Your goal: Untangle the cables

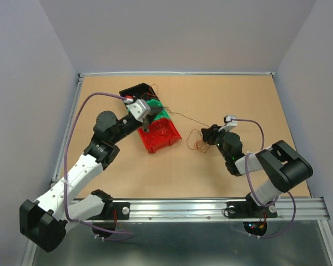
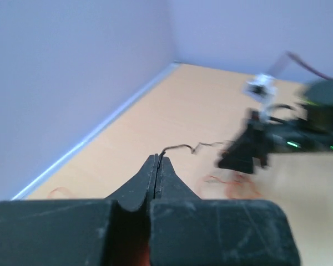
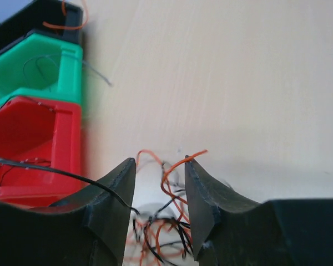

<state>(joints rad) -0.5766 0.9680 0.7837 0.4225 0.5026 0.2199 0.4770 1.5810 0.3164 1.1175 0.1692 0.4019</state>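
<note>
The left pincer (image 2: 157,159) is clamped on one black wire (image 2: 180,147) running from its tips toward the right pincer (image 3: 160,166), whose jaws stand apart astride the knotted cables (image 3: 164,224). A few strands (image 3: 66,23) seem to lie in the bins (image 3: 69,72) left of it; most untangling remains.

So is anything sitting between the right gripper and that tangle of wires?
Nothing visible. The right gripper hangs open right over the tangle of wires, and the red bin sits off to one side.
</note>
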